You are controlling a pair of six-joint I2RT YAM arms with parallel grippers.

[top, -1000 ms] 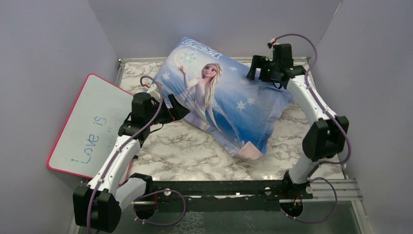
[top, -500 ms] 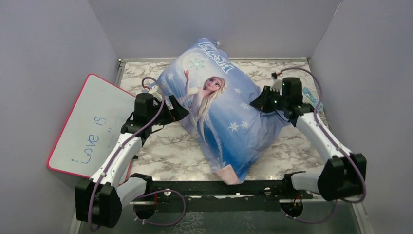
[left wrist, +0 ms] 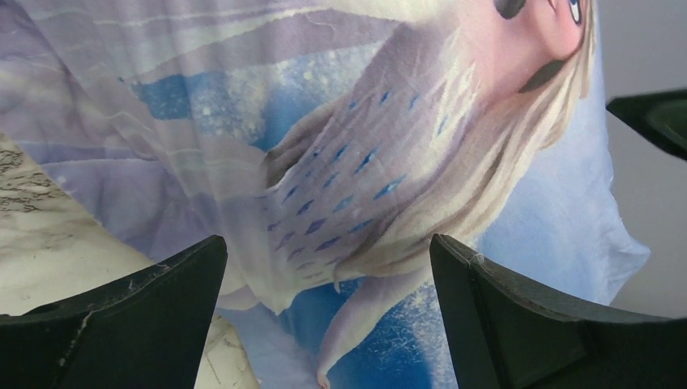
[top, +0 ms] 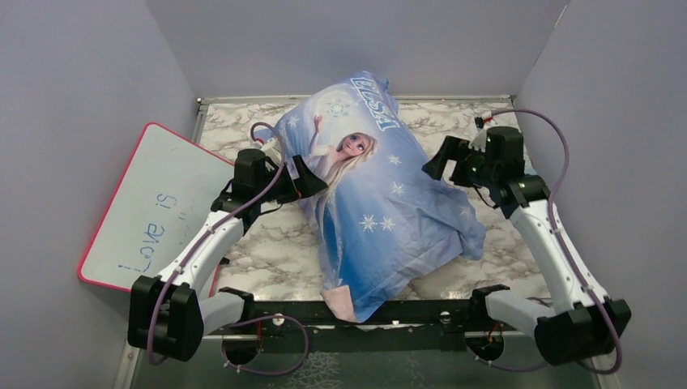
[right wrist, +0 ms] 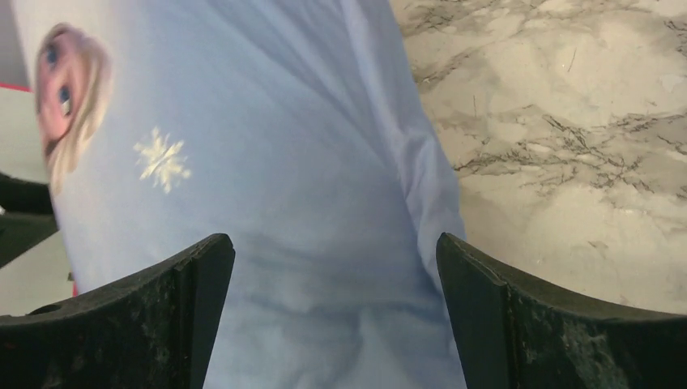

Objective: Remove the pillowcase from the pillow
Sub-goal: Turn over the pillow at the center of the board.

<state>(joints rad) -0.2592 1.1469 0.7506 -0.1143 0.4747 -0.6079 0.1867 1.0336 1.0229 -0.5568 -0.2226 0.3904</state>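
Pillowcase (top: 381, 211) swung nearer, left gripper (top: 310, 180) and right gripper (top: 433, 167) spread wide beside it, holding nothing.

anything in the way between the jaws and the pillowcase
Nothing visible. Both arms' jaws stand open, facing the pillowcase directly, left arm on its left side, right arm on its right.

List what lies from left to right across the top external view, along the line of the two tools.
whiteboard → left tool → pillowcase → right tool
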